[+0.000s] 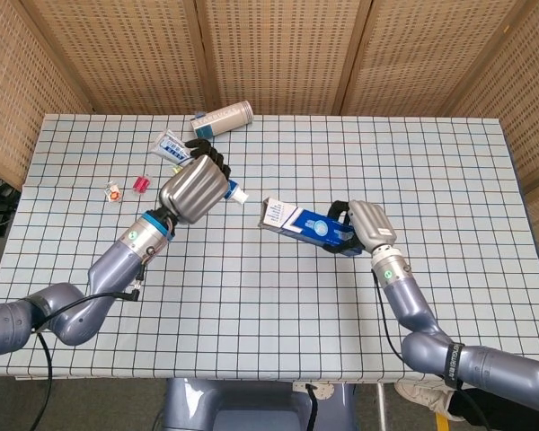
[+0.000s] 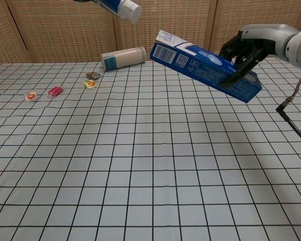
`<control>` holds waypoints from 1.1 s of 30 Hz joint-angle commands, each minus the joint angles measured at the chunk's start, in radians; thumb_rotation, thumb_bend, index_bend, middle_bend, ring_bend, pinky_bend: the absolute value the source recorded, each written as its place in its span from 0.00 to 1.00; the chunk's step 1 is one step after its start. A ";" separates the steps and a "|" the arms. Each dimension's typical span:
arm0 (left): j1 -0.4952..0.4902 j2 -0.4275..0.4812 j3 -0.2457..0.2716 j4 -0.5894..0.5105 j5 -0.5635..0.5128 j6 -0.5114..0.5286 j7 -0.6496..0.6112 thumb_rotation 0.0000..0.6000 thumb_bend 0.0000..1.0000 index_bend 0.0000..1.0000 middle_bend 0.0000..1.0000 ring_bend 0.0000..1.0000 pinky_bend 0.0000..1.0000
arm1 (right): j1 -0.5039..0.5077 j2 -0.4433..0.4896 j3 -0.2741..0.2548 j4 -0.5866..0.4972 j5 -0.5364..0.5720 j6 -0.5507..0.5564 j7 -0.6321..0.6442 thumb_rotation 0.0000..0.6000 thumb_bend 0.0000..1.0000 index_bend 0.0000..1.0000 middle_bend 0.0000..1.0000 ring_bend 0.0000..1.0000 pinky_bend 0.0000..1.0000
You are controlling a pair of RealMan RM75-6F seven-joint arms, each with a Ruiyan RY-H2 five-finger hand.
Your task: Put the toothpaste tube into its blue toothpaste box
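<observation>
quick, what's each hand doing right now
Left hand: holding the toothpaste tube.
Right hand: holding the blue toothpaste box.

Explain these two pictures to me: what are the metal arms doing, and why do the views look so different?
It is one robot with two arms, each ending in a mechanical hand. One picture looks down from its head, the other looks forward from its chest, low over the table. The left hand holds a toothpaste tube in the air; the chest view catches only the tube's capped end at the top edge. The right hand grips a blue box, lifted and tilted, open end toward the tube. On the checked cloth at the back lie a can on its side and a few small wrapped sweets.
</observation>
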 commanded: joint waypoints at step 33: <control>-0.116 -0.137 0.094 0.046 -0.069 0.077 0.194 1.00 0.58 0.84 0.51 0.48 0.47 | 0.012 0.027 -0.022 -0.032 -0.006 0.003 0.044 1.00 0.23 0.78 0.57 0.59 0.63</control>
